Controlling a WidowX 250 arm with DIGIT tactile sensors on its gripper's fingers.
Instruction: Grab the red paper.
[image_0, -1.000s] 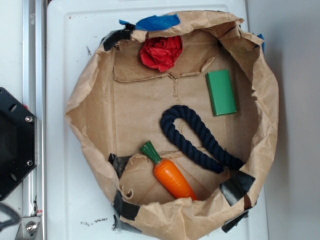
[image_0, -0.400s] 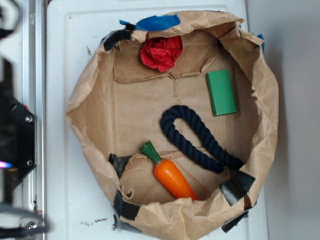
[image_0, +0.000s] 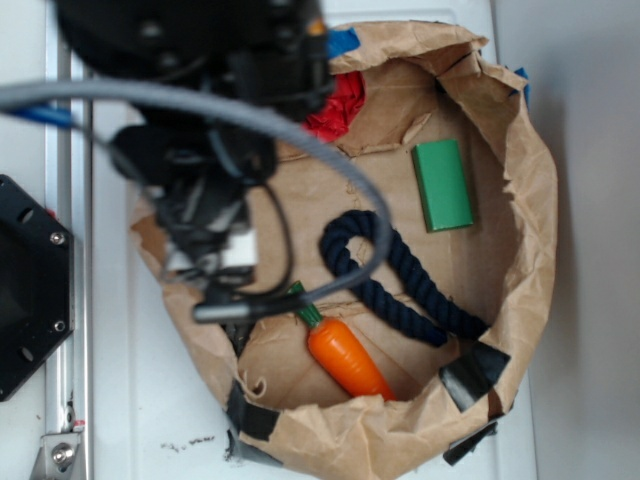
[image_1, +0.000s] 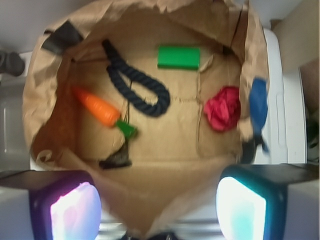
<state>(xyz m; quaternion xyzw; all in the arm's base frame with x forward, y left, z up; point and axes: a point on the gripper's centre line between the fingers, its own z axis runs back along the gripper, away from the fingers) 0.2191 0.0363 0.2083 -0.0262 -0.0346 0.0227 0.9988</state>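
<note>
While the gripper (image_1: 157, 200) hangs high over the paper bag (image_0: 535, 190) with its 2 pads spread wide and empty, the red paper (image_1: 223, 108) sits against the bag's wall, well apart from the carrot (image_1: 97, 108). It looks light, soft and crushable, so I'd pinch across its middle folds.

Premises present as a robotics test bench, not a home or shop. Grounds: a white moulded table (image_0: 130, 400) fitted with a metal rail (image_0: 62, 400) and a black bolted mounting plate (image_0: 25, 290) along one edge. The work area is improvised: a brown paper bag (image_0: 535, 180) folded open as a pen, its rim patched with black tape (image_0: 472, 372) and blue tape (image_1: 258, 102).
</note>
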